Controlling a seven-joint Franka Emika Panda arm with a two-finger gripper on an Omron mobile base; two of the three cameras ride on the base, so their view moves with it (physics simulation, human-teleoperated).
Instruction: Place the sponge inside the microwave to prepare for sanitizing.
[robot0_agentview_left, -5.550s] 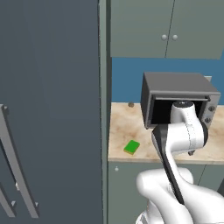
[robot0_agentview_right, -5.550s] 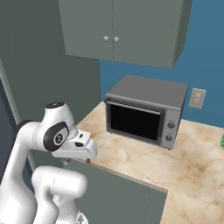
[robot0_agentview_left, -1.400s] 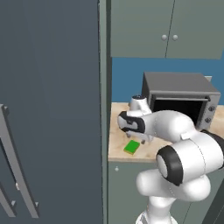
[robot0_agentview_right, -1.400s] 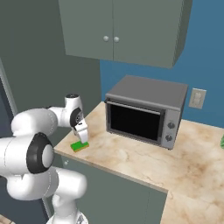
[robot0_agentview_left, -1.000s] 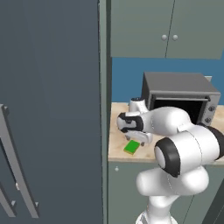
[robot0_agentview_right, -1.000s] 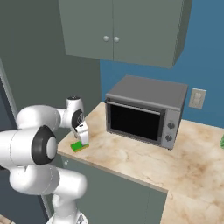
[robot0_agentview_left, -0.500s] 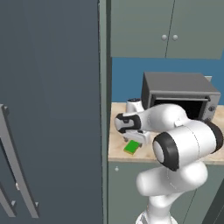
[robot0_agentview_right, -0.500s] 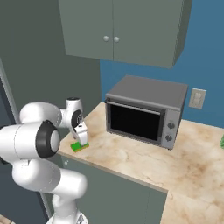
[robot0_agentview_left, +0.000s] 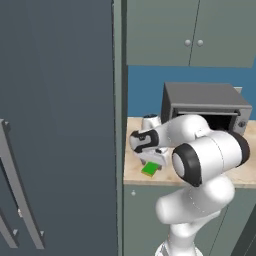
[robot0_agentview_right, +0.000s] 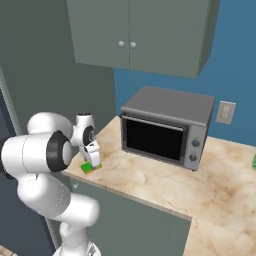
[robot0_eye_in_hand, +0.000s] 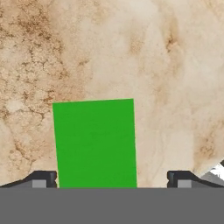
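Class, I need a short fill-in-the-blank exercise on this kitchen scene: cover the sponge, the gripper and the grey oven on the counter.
1. The sponge lying on the counter is coloured ____.
2. The gripper hovers over the sponge with its fingers ____.
3. The sponge lies near the counter's ____ edge.
4. The door of the grey oven on the counter is ____.

Missing words: green; open; front; closed

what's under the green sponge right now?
The flat bright-green rectangular sponge lies directly on the beige marbled countertop, near its front left corner. The open gripper hovers above it. The counter patch beneath the sponge is covered.
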